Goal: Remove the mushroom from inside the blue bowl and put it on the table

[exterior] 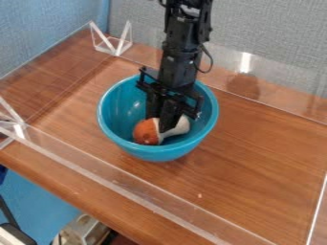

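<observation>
At frame centre the claw looks clenched on the mushroom inside the blue bowl; small, light, probably slippery, best gripped across its cap

Mushroom: small toy with a rounded orange-brown cap and a cream-white stem, lying on its side inside the bowl, cap just left of the tool tips, stem beneath them. Blue bowl: round, deep, glossy turquoise, upright, surrounding the lowered tool. Surface: brown wood-grain top with low clear walls, carrying the bowl directly below the tool.
</observation>
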Tool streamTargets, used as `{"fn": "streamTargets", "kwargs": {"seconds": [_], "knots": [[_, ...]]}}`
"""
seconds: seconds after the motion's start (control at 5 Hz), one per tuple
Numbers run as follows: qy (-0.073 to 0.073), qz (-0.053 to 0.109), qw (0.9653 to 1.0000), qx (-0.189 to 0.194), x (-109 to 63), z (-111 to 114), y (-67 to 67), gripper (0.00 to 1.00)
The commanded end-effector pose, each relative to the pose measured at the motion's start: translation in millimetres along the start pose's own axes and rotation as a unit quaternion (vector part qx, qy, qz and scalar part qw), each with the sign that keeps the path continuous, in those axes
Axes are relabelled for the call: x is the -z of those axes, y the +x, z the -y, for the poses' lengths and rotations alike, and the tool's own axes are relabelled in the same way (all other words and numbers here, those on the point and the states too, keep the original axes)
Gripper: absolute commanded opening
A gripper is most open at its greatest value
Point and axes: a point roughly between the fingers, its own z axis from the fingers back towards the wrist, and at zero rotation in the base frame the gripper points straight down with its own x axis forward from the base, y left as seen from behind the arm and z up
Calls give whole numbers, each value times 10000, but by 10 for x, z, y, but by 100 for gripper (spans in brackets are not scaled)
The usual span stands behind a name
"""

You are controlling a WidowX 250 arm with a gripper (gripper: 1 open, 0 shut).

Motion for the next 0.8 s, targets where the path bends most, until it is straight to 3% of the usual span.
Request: {"fn": "streamTargets", "kwargs": {"seconds": [0.0,0.6], "knots": [[101,497,9986,169,-273,10,51,0],[59,588,9976,349,-276,23,57,0]]}}
